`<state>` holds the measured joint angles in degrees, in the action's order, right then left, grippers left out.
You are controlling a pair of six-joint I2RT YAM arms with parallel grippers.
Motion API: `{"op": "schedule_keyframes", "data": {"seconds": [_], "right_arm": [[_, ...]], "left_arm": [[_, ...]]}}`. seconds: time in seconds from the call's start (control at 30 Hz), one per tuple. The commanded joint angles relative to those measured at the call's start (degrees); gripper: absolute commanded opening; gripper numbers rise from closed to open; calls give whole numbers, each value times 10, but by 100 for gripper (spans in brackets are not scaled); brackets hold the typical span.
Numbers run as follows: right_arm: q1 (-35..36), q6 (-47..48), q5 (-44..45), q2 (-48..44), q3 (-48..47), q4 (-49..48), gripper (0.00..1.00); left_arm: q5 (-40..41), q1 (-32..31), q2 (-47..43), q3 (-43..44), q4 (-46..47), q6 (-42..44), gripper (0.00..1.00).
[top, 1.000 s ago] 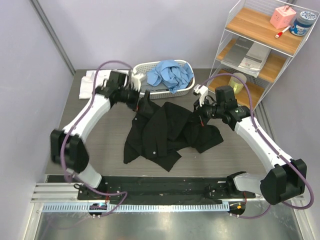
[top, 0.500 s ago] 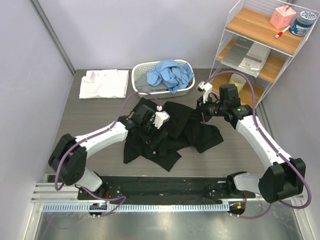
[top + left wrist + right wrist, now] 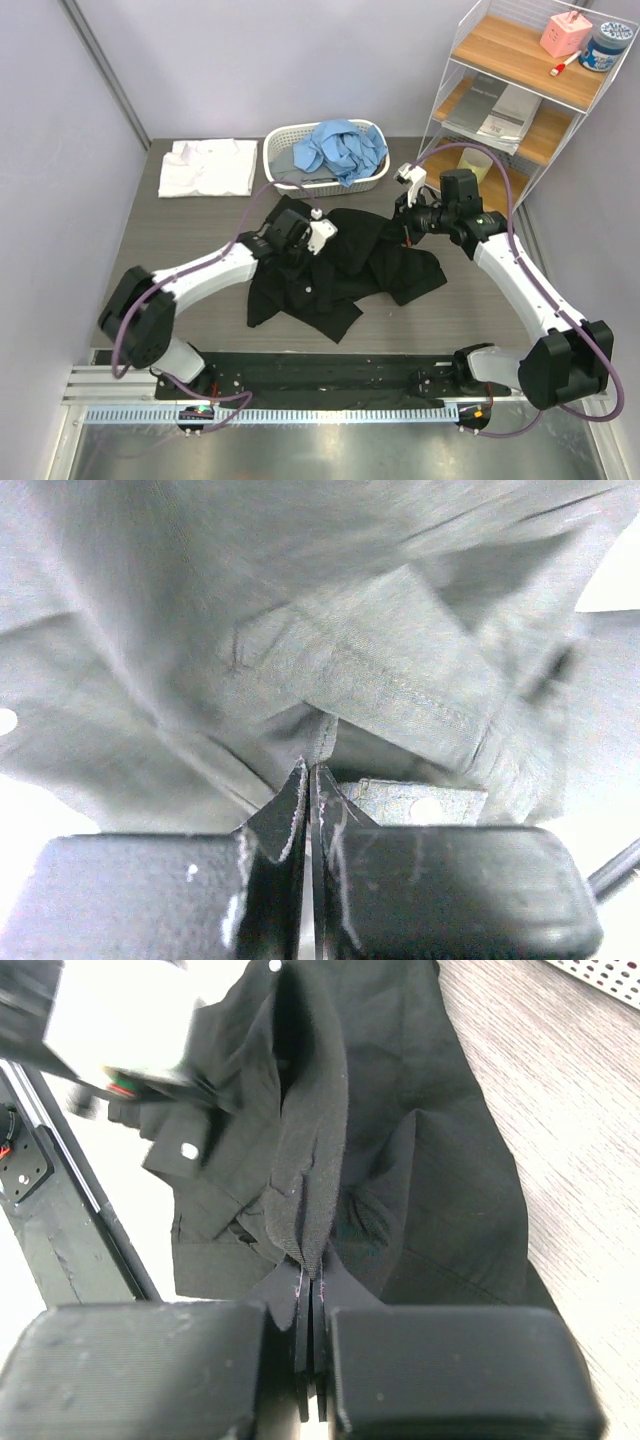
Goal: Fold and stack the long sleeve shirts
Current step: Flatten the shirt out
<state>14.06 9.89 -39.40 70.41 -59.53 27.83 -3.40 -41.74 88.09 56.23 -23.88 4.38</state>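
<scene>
On the tabletop (image 3: pixel 195 235), the crumpled black shirt (image 3: pixel 340 270) is lying centrally, with the left tool (image 3: pixel 310 780) and right tool (image 3: pixel 310 1282) each pinching a thin fold of it. Under pulling, those shallow grips could be slipping off or dragging hidden layers along.

The black shirt (image 3: pixel 340 265) is showing plain cloth with small white buttons (image 3: pixel 188 1150). The white shirt (image 3: pixel 208 167) and light blue shirt (image 3: pixel 340 148) are showing plain too. The basket (image 3: pixel 372 183) is showing white plastic with small round holes, the worktop (image 3: pixel 200 240) grey wood grain. The arms (image 3: pixel 200 275) are showing white shells, black joints and purple cables (image 3: pixel 455 147). The left tool (image 3: pixel 306 775) and right tool (image 3: pixel 309 1272) are showing black fingers.
</scene>
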Motion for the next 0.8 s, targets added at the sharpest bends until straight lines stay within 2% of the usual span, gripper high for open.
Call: {"op": "schedule_keyframes", "data": {"seconds": [0.0,0.17,0.27,0.33,0.47,0.57,0.7,0.73,0.77], "right_arm": [[-3,11,-10,-25,11,-12,1],[-2,20,-9,-35,20,-7,1],[-3,30,-7,-42,25,-2,1],[-3,42,-8,-45,32,6,1],[-4,79,-37,-68,28,52,1],[-3,96,-63,-98,2,90,1],[-3,86,-58,-163,-45,93,1],[-4,81,-51,-179,-68,92,1],[-3,73,-32,-186,-80,91,1]], "left_arm": [[-55,16,-97,31,-53,16,0],[-103,38,-166,64,-83,5,0],[-183,52,-180,120,-94,1,0],[-195,53,-175,183,-74,-9,0],[-152,56,-112,301,-12,-30,0],[-121,68,-29,370,8,-41,0],[-121,99,78,460,-46,-72,0],[-137,120,119,483,-69,-76,2],[-146,132,131,511,-109,-82,16]]}}
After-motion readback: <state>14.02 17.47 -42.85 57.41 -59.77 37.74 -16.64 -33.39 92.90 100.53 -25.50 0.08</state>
